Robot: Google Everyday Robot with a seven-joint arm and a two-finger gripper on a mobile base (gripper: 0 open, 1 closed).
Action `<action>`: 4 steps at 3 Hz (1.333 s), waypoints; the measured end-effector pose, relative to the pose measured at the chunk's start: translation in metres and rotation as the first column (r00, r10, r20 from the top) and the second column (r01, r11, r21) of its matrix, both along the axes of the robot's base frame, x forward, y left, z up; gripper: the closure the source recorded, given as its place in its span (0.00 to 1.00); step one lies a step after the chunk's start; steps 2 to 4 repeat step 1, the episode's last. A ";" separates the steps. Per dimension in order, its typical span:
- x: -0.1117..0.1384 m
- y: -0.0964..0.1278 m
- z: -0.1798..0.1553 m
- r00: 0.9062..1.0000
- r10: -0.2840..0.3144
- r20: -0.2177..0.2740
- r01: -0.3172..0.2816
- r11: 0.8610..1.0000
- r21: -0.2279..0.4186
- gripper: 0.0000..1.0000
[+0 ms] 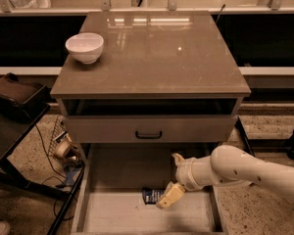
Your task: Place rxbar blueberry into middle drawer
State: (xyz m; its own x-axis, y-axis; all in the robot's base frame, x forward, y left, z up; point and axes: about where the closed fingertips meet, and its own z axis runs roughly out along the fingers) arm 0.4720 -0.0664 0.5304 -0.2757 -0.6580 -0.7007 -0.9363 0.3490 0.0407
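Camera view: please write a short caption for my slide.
Robot hand reaches into the open middle drawer, rxbar blueberry just beside it.

**Dark blue on pale grey**

Down in the drawer, plain pale grey, there's the snack bar: dark blue wrapper, pale print. Right beside it, the gripper, tan fingers spread apart on a cream-white arm. Up top, 1 white bowl on a glossy grey-brown cabinet top. Black handle. Speckled floor.
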 end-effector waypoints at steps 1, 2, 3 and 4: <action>0.000 0.000 0.000 1.000 0.000 0.000 0.000 1.000 0.000 0.00; 0.000 0.000 0.000 1.000 0.000 0.000 0.000 1.000 0.000 0.00; 0.000 0.000 0.000 1.000 0.000 0.000 0.000 1.000 0.000 0.00; 0.000 0.000 0.000 1.000 0.000 0.000 0.000 1.000 0.000 0.00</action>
